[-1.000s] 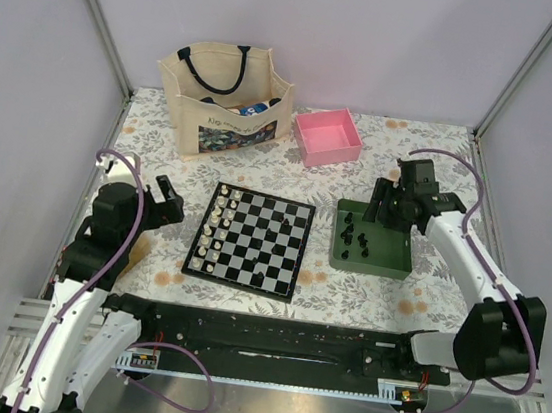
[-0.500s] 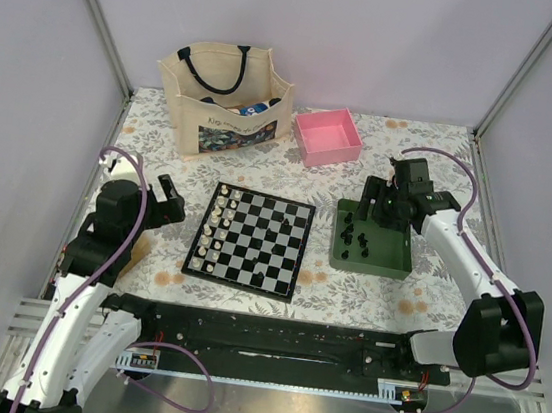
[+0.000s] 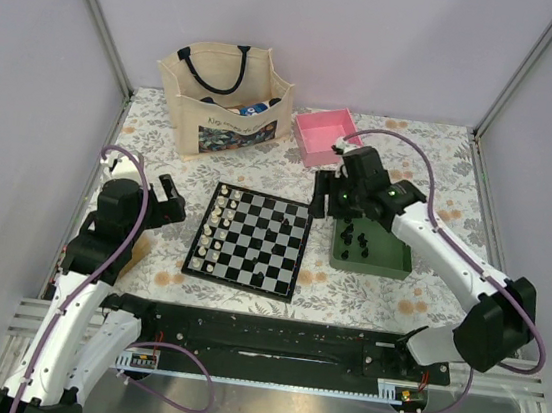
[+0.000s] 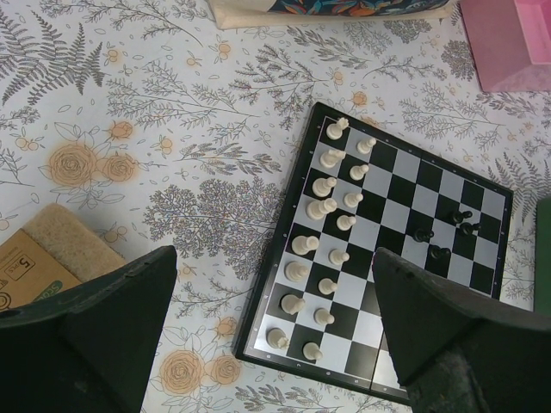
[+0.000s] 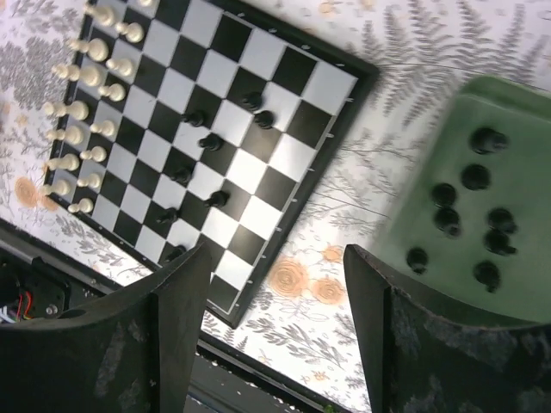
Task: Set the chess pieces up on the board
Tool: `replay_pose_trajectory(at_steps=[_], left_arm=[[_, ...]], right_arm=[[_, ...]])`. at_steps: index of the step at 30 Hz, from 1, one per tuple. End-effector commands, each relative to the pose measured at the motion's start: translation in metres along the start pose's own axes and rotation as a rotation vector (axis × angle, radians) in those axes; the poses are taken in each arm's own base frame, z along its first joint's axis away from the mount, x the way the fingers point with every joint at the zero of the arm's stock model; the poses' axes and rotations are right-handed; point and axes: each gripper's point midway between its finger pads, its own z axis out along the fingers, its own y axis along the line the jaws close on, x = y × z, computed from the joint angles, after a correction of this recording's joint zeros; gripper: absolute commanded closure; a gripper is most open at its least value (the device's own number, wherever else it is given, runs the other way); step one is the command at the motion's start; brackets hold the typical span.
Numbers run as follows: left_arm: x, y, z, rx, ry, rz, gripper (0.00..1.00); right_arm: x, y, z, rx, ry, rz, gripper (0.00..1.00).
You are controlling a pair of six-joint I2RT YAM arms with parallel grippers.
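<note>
From above, we see that the right arm has swung left within the last second. The right pincer (image 3: 324, 196), which had hung over the far side of the green tray (image 3: 395, 264), now sits above the gap between that tray and the far right corner of the board (image 3: 251, 242). The left pincer (image 3: 169, 196) has stayed parked off the board's left edge. We read the swing as a trip from tray to board. Several black chessmen (image 3: 354, 238) remain in the tray, and the white chessmen (image 3: 215, 227) fill two rows along the board's left edge. A tote bag (image 3: 224, 99) and a pink box (image 3: 327, 137) sit farther back on the worktop (image 3: 148, 140), well apart from the play.

In the left wrist view, the left pincer's fingers are splayed wide with nothing held. Below them lie the white rows and a few black men near the board's far side.

In the right wrist view, the right pincer's fingers also stand apart, and we see no piece between them, so it looks released and empty. The black men already on the board are scattered over middle squares, not lined up, so much sorting remains. We judge that the closely spaced men and the tray's wall will crowd any descent.
</note>
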Motion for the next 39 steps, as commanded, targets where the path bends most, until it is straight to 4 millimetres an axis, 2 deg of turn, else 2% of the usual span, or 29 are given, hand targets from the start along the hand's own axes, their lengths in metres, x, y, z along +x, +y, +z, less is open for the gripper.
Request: replay_pose_trajectory(at_steps=[1,6,9,18,22,25,30,32,39], left_arm=[[-0.006,-0.004,-0.001,0.017,-0.014,-0.011,0.01],[-0.006,-0.003,0.000,0.013,-0.011,-0.010,0.01],[-0.005,-0.003,0.000,0.014,-0.010,-0.012,0.01],[-0.006,-0.001,0.000,0.011,-0.011,-0.015,0.01],[-0.006,-0.001,0.000,0.012,-0.010,-0.018,0.01],[-0.006,-0.002,0.001,0.014,-0.004,-0.020,0.01],[-0.006,-0.002,0.002,0.016,0.002,-0.022,0.01],[-0.005,-0.001,0.002,0.017,0.001,-0.022,0.01],[-0.006,-0.001,0.002,0.019,0.001,-0.029,0.01]], right_arm=[[-0.004,0.032,0.015,-0.030,-0.003,-0.048,0.29],[0.006,0.046,0.047,0.000,0.062,-0.113,0.39],[0.010,0.053,0.066,0.007,0.099,-0.147,0.40],[0.000,0.050,0.107,0.093,0.117,-0.194,0.44],[0.000,0.055,0.120,0.078,0.138,-0.217,0.45],[-0.001,0.057,0.130,0.071,0.153,-0.236,0.49],[0.006,0.059,0.146,0.059,0.197,-0.255,0.53],[0.008,0.058,0.151,0.062,0.209,-0.259,0.57],[0.014,0.054,0.163,0.077,0.233,-0.270,0.58]])
